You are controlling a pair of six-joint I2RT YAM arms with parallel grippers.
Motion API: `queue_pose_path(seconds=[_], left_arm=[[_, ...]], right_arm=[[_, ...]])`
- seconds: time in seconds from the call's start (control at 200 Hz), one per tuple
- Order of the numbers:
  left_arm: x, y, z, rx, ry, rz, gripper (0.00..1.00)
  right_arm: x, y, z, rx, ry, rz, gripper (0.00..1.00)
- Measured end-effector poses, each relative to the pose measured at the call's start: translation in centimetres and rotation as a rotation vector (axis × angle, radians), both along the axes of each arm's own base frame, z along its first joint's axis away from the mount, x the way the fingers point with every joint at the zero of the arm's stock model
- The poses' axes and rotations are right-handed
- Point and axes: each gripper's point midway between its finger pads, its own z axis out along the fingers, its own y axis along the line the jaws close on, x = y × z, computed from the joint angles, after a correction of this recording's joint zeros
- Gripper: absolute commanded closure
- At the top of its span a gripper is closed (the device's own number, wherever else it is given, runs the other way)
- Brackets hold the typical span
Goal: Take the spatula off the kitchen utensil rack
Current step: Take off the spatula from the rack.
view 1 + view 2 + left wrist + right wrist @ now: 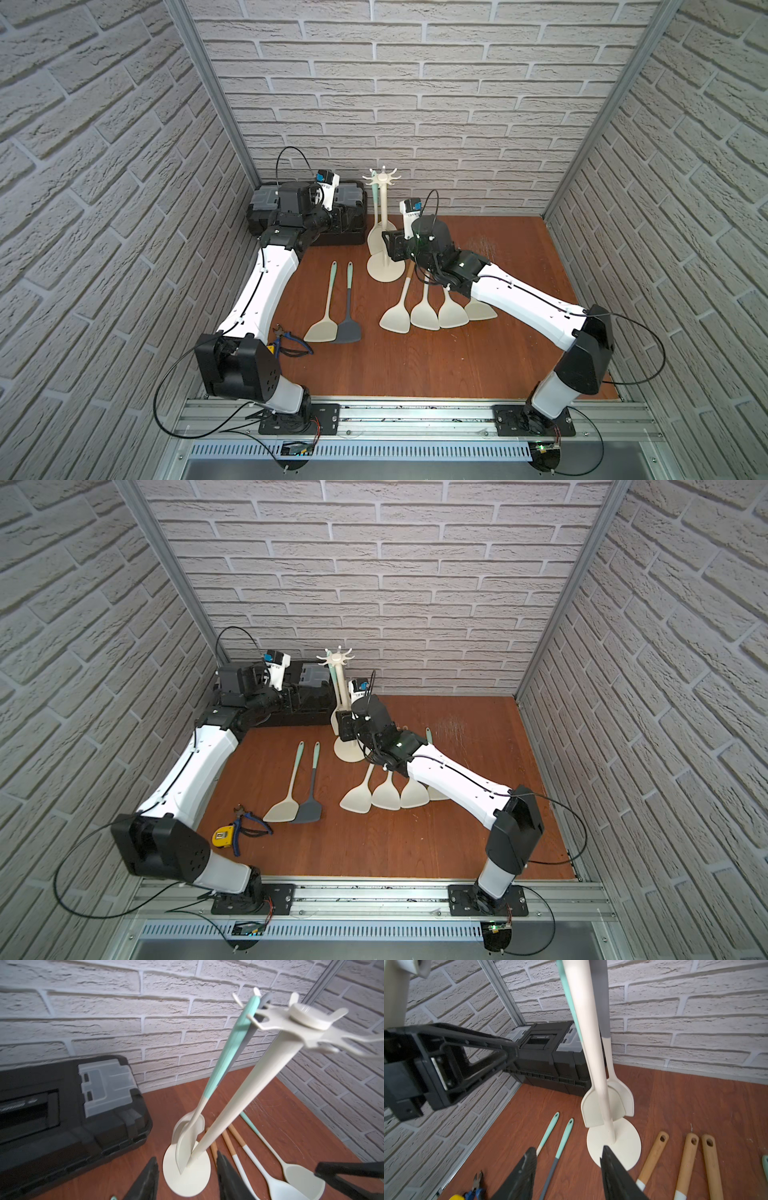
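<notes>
Approach step: teal-handled spatula [226, 1057] hangs on the rack [261, 1078], untouched. Left fingers [148, 1180] apart, right fingers [616, 1176] apart — both empty. Next, likely: grip it, lift off hook [254, 1020].

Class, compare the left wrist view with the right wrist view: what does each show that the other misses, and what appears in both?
Left wrist only: the hook crown of the kitchen utensil rack, two handles hung on it. Right wrist only: the pliers on the table. Both: the rack's pole and disc base, the hanging spatulas, the black toolbox and wooden-handled spatulas lying on the table.
</notes>
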Motion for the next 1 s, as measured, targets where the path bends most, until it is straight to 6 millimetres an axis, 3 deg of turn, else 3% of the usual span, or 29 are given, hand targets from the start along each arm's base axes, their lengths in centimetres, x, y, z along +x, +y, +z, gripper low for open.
queue_pose_path(seconds=[0.17, 0.395, 0.795, 1.0], left_arm=[[2.3, -1.9, -1.4, -0.046, -0.024, -0.102, 0.55], [4.1, -3.7, -2.0, -0.097, -0.054, -0.202, 0.58], [5.0, -5.8, -2.6, -0.108, -0.087, -0.288, 0.59], [5.2, -6.9, -2.1, -0.091, -0.114, -0.317, 0.62]], right_arm=[[2.6, 0.8, -2.6, -0.033, 0.025, -0.036, 0.49], [4.7, 0.1, -5.5, -0.079, 0.042, -0.115, 0.49], [6.7, -0.1, -3.8, -0.030, -0.041, -0.149, 0.48], [7.8, 0.9, -5.6, -0.054, -0.037, -0.141, 0.48]])
